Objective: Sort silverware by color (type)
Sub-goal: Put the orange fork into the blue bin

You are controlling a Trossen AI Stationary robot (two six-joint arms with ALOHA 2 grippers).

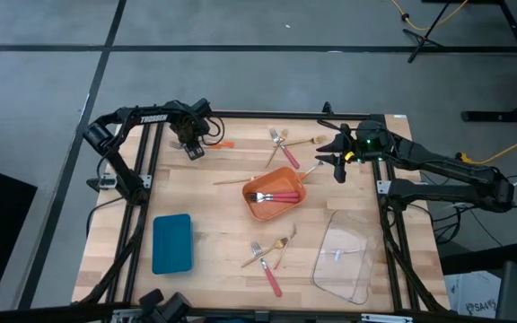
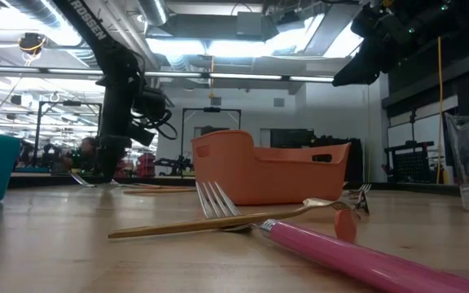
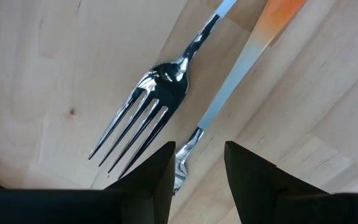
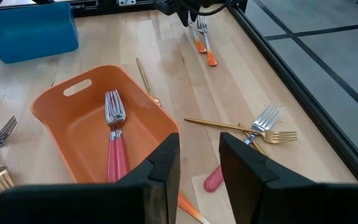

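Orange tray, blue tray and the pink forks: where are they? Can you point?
orange tray (image 1: 260,212): high view, on its near rim.
blue tray (image 1: 171,242): high view, on its middle.
pink-handled forks (image 1: 281,196): high view, on the handles, lying inside the orange tray.

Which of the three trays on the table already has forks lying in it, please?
The orange tray in the middle of the table: pink-handled forks lie inside it. The blue tray and the clear tray hold no forks.

Forks scattered flat on table
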